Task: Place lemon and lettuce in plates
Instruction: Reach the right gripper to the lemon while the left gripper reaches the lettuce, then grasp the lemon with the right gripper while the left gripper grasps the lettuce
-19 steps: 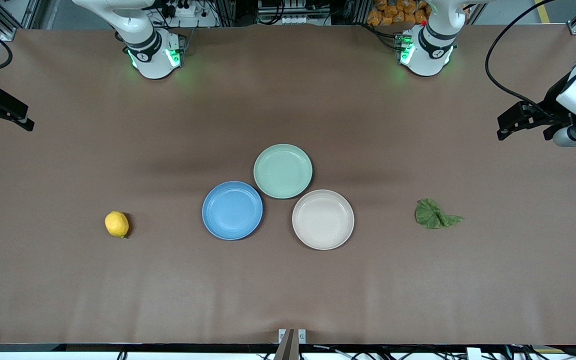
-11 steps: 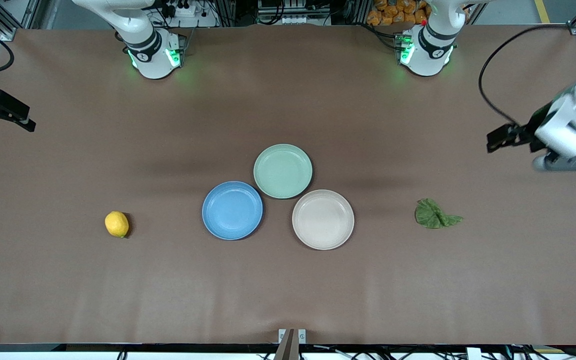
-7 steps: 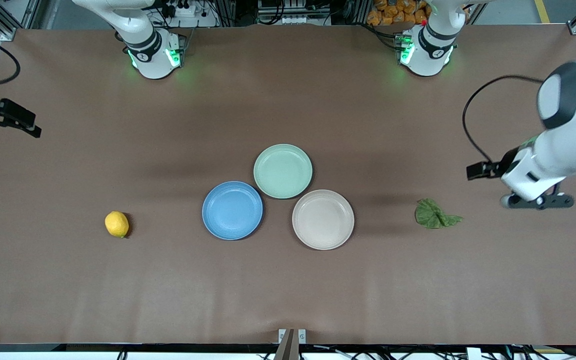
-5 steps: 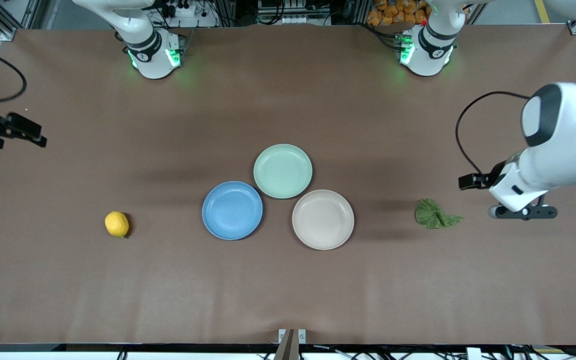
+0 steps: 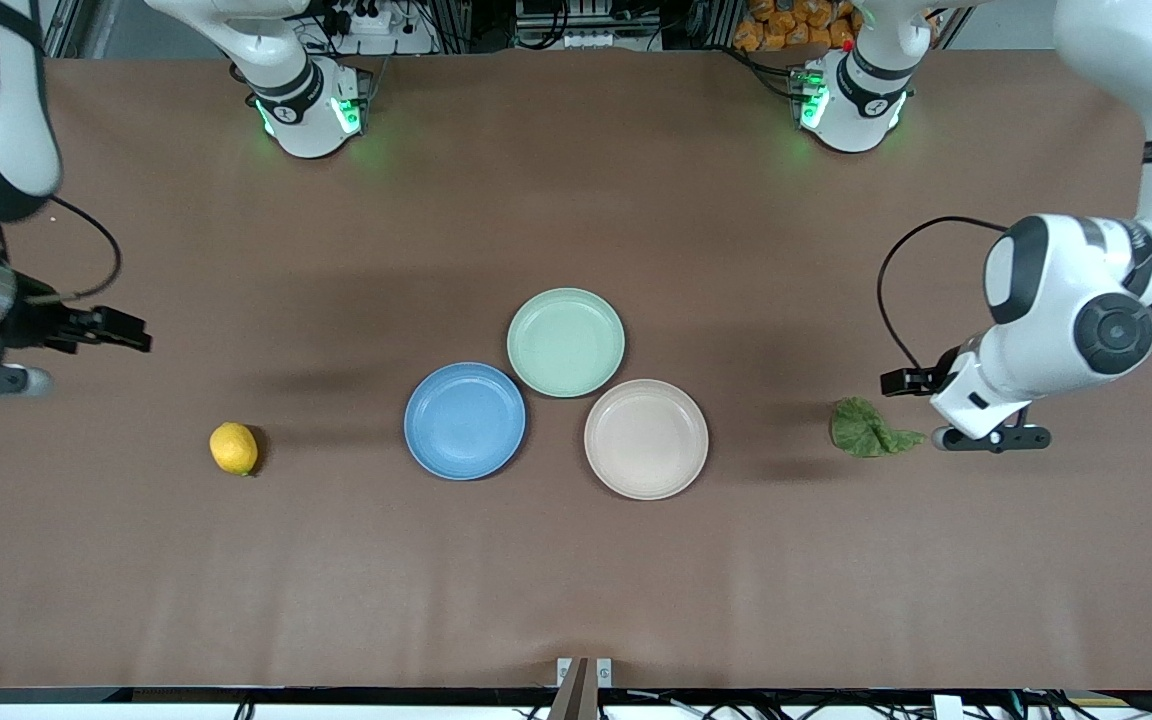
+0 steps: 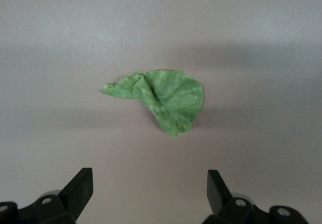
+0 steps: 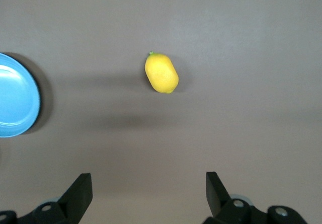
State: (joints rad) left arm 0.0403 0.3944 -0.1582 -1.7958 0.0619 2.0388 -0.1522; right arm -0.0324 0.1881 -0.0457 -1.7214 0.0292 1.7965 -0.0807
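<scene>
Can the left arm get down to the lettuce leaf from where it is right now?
Probably yes. The left gripper hangs open over bare table beside the lettuce, toward the left arm's end. The leaf lies flat and alone, apart from the beige-white plate, so nothing blocks a short descent.

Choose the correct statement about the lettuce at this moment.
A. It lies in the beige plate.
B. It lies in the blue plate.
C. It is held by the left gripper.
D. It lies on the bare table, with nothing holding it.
D: the lettuce lies flat on the table, and the open left gripper hangs over the table beside it without touching.
</scene>
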